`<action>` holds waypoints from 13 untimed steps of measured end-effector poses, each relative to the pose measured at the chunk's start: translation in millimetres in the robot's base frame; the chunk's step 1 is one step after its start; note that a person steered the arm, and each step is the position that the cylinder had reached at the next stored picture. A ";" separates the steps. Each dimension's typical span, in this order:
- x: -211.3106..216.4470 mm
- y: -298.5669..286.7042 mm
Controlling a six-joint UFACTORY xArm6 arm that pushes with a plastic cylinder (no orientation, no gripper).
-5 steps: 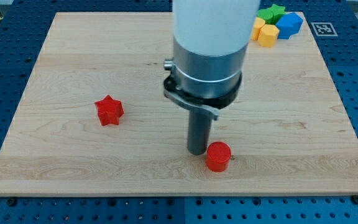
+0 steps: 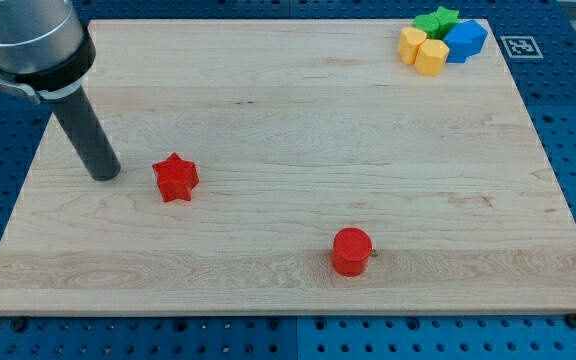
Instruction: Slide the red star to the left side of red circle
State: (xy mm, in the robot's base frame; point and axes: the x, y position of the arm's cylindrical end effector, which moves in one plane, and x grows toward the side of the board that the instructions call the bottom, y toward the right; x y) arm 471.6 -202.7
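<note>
My tip [image 2: 105, 176], a bare rod with no jaws, holding nothing, stands just left of the red star [image 2: 176, 178]. The red circle [image 2: 352, 250] lies right and lower; I should push rightward, steadily, stopping short of it.

Red star [image 2: 176, 177] upper-left of red circle [image 2: 351, 250]

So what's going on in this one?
A single arm with a rod is working on a wooden board. My tip sits just to the view's left of the red star, not touching it. The red circle lies well off toward the view's bottom right, so the star hasn't reached its left side yet.
</note>
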 end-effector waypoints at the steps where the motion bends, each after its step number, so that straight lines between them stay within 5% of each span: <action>1: 18.4 39.0; 3: 29.6 112.7; 7: -58.3 113.6; 9: -13.8 156.5; 12: -75.0 197.8; 13: -54.6 220.0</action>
State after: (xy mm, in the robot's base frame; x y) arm 416.9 17.2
